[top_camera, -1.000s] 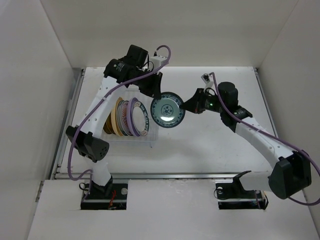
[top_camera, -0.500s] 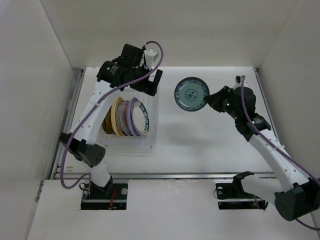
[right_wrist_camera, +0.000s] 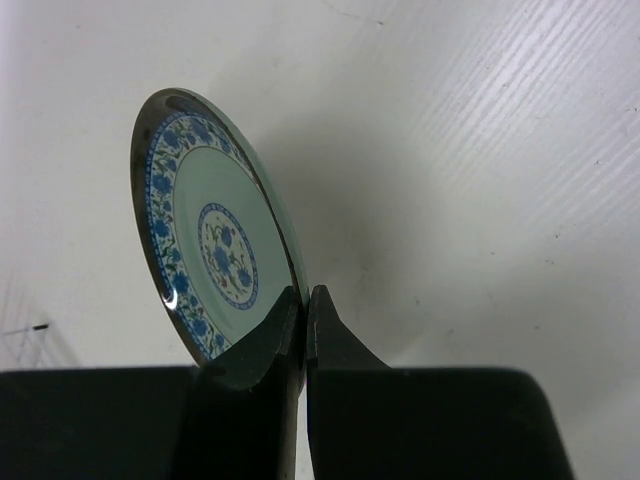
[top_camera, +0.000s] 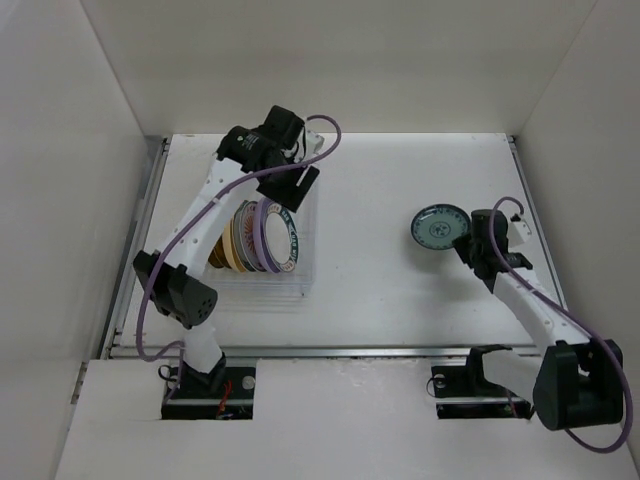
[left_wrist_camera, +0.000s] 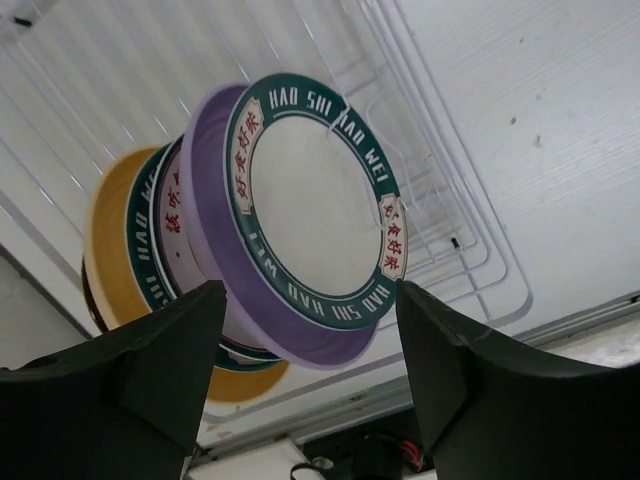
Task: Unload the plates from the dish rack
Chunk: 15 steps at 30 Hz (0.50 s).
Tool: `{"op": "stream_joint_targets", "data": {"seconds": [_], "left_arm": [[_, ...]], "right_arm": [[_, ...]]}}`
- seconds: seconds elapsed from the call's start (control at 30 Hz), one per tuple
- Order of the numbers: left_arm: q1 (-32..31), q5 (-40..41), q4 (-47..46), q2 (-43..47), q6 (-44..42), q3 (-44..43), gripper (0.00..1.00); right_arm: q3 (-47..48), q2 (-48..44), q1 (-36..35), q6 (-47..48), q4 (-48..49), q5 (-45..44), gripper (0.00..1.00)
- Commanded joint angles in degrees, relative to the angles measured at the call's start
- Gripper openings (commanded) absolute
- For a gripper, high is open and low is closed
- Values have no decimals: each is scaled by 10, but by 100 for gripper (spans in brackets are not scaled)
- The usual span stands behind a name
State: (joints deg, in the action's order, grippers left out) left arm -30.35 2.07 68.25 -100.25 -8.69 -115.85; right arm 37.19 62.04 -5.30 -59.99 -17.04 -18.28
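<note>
Pinching the teal patterned plate point(right_wrist_camera: 215, 260) by its rim over the table's point(top_camera: 380, 290) right side, the right gripper point(right_wrist_camera: 305, 300) is closed. The left gripper point(left_wrist_camera: 308, 300) hangs open above several plates point(top_camera: 258, 237) waiting in the dish rack point(left_wrist_camera: 450, 230).

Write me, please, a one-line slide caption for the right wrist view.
Right pincer shut on the rim of a teal patterned plate, seen nearly edge-on against the white table.
</note>
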Motion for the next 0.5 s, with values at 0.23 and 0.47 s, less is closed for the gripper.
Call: {"op": "stream_joint_targets", "data": {"seconds": [0.23,0.47], "left_arm": [[-4,112,2,-31,-28,59,72],[-4,100,24,-59,-34,59,70]], "right_arm": [[0,154,53,-29,110,59,1],[5,182,66,-44,89,71,40]]}}
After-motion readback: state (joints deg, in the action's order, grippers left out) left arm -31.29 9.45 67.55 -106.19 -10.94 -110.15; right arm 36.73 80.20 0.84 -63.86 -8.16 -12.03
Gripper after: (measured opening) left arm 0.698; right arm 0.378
